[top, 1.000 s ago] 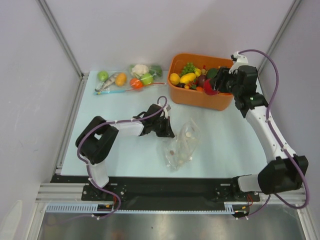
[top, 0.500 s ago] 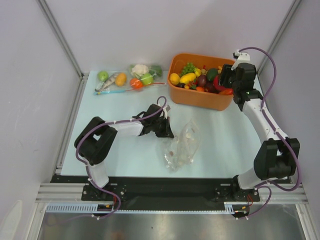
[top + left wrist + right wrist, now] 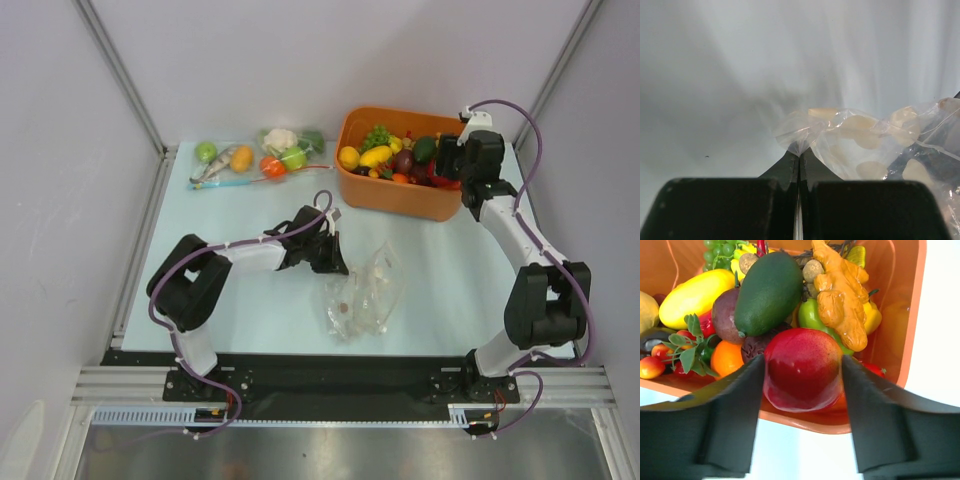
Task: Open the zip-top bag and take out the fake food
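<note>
The zip-top bag (image 3: 362, 295), clear and crinkly, lies on the table's middle with a few pale round pieces inside. My left gripper (image 3: 335, 264) is shut on its upper-left corner; in the left wrist view the fingertips (image 3: 790, 162) pinch a gathered fold of the bag (image 3: 865, 145). My right gripper (image 3: 441, 172) is over the right end of the orange bin. It is open around a round glossy red fruit (image 3: 802, 369), just inside the bin's near rim. I can tell the yellow-orange fruits apart from the other food in the bin.
The orange bin (image 3: 400, 203) at the back right is full of mixed fake food; its wall shows in the right wrist view (image 3: 900, 315). Other clear bags (image 3: 255, 158) holding a green ball, fish and cauliflower lie at the back left. Metal rails edge the table.
My right gripper has shifted right along the bin with the red fruit, and its elbow has folded in towards the table. The bag has shifted slightly. My left gripper keeps its pinch.
</note>
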Available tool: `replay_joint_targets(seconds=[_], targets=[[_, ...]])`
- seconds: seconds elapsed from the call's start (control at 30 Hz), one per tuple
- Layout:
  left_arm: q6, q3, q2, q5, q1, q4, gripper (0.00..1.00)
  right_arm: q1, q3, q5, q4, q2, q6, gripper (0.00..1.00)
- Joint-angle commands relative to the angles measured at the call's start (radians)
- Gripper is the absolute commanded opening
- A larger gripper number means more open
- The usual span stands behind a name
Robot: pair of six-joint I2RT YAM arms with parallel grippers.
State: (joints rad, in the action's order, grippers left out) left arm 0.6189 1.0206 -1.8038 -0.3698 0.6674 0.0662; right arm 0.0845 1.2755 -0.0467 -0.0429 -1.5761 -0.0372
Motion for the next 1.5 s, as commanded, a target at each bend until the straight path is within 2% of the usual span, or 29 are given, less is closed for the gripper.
replay_joint_targets(seconds=[0.0, 0.03, 0.07, 0.1, 0.2, 0.4, 0.5, 0.7, 0.8, 0.83, 0.9, 0.93, 1.1, 1.27, 1.47], targets=[[-0.011, 0.047, 0.050, -0.008, 0.006, -0.005, 0.00, -0.003, 0.022, 0.013, 0.003, 0.039, 0.017, 0.68], [-0.011, 0.049, 0.047, -0.008, 0.008, -0.003, 0.00, -0.003, 0.025, 0.005, 0.000, 0.045, 0.017, 0.71], [-0.011, 0.050, 0.047, -0.009, 0.008, -0.005, 0.00, -0.003, 0.027, 0.002, 0.005, 0.060, 0.023, 0.94], [-0.011, 0.049, 0.046, -0.014, 0.008, -0.008, 0.00, -0.003, 0.028, 0.004, 0.003, 0.067, 0.028, 1.00], [-0.013, 0.053, 0.047, -0.018, 0.009, -0.009, 0.00, -0.003, 0.044, -0.002, -0.021, 0.079, 0.034, 1.00], [-0.021, 0.053, 0.064, -0.011, 0.009, -0.002, 0.00, -0.003, 0.042, 0.005, -0.041, 0.204, 0.034, 1.00], [-0.019, 0.056, 0.064, -0.011, 0.009, 0.001, 0.00, -0.003, 0.059, 0.075, -0.112, 0.290, 0.005, 1.00], [-0.028, 0.064, 0.052, -0.015, 0.009, 0.009, 0.00, 0.056, 0.009, 0.275, -0.403, 0.473, -0.058, 0.97], [-0.030, 0.065, 0.047, -0.012, 0.009, 0.015, 0.00, 0.138, -0.065, 0.317, -0.550, 0.548, -0.076, 0.90], [-0.030, 0.065, 0.047, -0.011, 0.009, 0.015, 0.00, 0.165, -0.091, 0.315, -0.580, 0.568, -0.088, 0.81], [-0.030, 0.065, 0.049, -0.006, 0.009, 0.015, 0.00, 0.251, -0.177, 0.302, -0.635, 0.638, -0.121, 0.72], [-0.030, 0.064, 0.049, -0.004, 0.009, 0.014, 0.00, 0.311, -0.207, 0.289, -0.641, 0.666, -0.131, 0.62], [-0.022, 0.072, 0.044, -0.011, 0.009, 0.009, 0.00, 0.416, -0.318, 0.237, -0.676, 0.755, -0.193, 0.41], [-0.021, 0.067, 0.044, -0.008, 0.009, 0.006, 0.00, 0.460, -0.337, 0.278, -0.666, 0.737, -0.190, 0.33], [-0.004, 0.050, 0.044, -0.001, 0.009, -0.014, 0.00, 0.527, -0.369, 0.318, -0.594, 0.671, -0.204, 0.32]])
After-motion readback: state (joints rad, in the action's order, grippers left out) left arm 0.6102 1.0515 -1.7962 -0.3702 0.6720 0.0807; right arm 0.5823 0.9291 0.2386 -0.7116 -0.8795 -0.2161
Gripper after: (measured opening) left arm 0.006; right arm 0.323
